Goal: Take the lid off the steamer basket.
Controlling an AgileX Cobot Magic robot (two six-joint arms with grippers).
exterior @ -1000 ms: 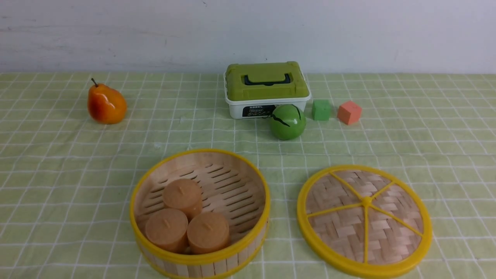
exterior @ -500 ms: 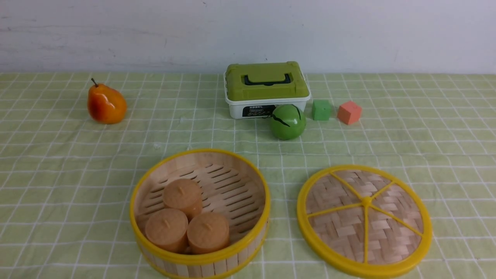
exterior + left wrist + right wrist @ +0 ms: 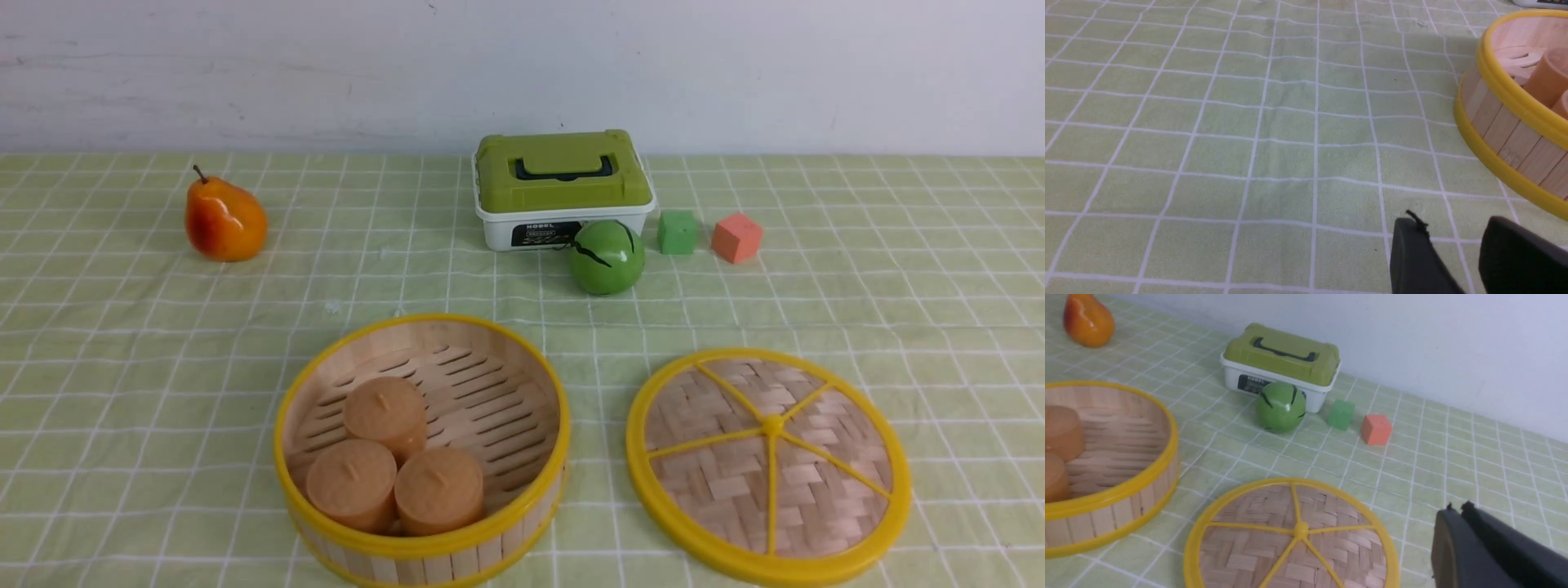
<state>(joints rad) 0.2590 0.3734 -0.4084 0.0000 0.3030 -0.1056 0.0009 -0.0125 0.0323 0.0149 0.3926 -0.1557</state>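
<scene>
Tablecloth point(image 3: 163, 367), steamer basket point(image 3: 420, 555) and lid point(image 3: 767, 457) show no shift across the last second in the front view; nothing has moved. The lid already lies flat on the cloth on the robot's right of the basket, beside it and apart from it. The basket stands open, with three tan cylinders point(image 3: 392, 457) on its slatted floor, so the task reads as done. The right gripper point(image 3: 1458, 508) is closed on nothing. In its wrist view the lid rests on the cloth to the left of and well below the fingertips, out of contact. The left gripper point(image 3: 1451, 222) sits close to the basket's outer wall. Its jaws appear parted and empty, though only the tips are visible. Neither gripper enters the front view.
</scene>
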